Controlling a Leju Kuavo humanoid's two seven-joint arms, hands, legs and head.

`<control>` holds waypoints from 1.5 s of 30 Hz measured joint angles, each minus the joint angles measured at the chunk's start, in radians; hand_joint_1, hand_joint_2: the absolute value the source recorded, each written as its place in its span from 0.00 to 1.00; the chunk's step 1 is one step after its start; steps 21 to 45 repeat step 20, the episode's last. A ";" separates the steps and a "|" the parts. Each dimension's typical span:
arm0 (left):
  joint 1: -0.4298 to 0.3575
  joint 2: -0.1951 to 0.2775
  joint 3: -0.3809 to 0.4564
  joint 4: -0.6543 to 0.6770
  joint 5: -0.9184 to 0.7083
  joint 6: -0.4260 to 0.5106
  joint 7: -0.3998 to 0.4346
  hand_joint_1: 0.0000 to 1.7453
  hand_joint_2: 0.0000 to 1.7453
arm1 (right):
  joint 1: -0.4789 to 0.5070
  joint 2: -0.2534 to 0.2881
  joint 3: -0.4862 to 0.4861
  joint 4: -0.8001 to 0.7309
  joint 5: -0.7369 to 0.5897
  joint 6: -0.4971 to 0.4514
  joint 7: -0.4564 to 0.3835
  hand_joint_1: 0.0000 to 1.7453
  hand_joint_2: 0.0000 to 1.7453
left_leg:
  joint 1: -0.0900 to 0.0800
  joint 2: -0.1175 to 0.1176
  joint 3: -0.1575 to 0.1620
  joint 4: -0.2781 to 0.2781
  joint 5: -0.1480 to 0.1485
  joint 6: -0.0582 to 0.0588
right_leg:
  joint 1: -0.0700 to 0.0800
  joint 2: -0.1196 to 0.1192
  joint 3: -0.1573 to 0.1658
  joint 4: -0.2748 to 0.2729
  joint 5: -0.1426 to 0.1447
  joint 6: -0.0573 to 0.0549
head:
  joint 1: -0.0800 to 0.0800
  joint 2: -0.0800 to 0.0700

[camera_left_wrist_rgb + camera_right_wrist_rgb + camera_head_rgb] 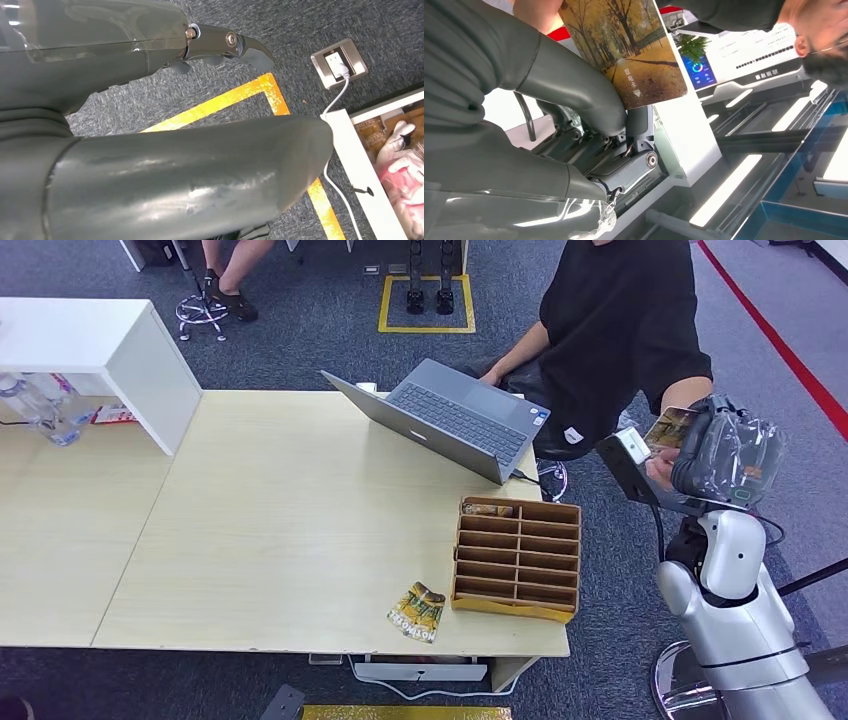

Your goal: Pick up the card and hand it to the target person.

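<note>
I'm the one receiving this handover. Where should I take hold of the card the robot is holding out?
Pinch the card by its free end, coming from the side opposite the right hand, likely safest: the thumb pins the near end.

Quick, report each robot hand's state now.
Left robot hand: holds nothing; open.
Right robot hand: holding the card.

A laptop (455, 418) sits at the tabletop's (260, 520) far edge, a divided box (518, 557) nearer on the right, cards (417, 611) just left of it. Right of the tabletop, the right hand (705, 445) holds a card (668, 428) beside a person (610, 330).
</note>
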State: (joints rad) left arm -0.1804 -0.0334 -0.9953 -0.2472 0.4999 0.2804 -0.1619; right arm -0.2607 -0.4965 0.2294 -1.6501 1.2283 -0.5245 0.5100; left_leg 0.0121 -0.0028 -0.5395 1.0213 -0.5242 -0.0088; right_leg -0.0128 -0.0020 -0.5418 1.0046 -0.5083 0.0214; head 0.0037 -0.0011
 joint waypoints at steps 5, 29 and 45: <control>0.000 0.000 0.000 0.000 -0.005 -0.001 0.002 0.00 0.00 | 0.005 -0.006 0.000 0.013 0.004 0.039 0.006 0.00 1.00 | 0.000 0.000 0.000 0.000 0.000 0.000 | 0.000 0.000 0.000 0.000 0.000 0.000 | 0.000 0.000; 0.001 -0.001 0.000 0.000 -0.018 0.001 0.006 0.00 0.00 | 0.013 -0.025 0.004 0.025 0.003 0.142 0.033 0.00 1.00 | 0.000 0.000 0.000 0.000 0.000 0.000 | 0.000 0.000 0.000 0.000 0.000 0.000 | 0.000 0.000; 0.001 -0.001 0.000 0.000 -0.018 0.001 0.006 0.00 0.00 | 0.013 -0.025 0.004 0.025 0.003 0.142 0.033 0.00 1.00 | 0.000 0.000 0.000 0.000 0.000 0.000 | 0.000 0.000 0.000 0.000 0.000 0.000 | 0.000 0.000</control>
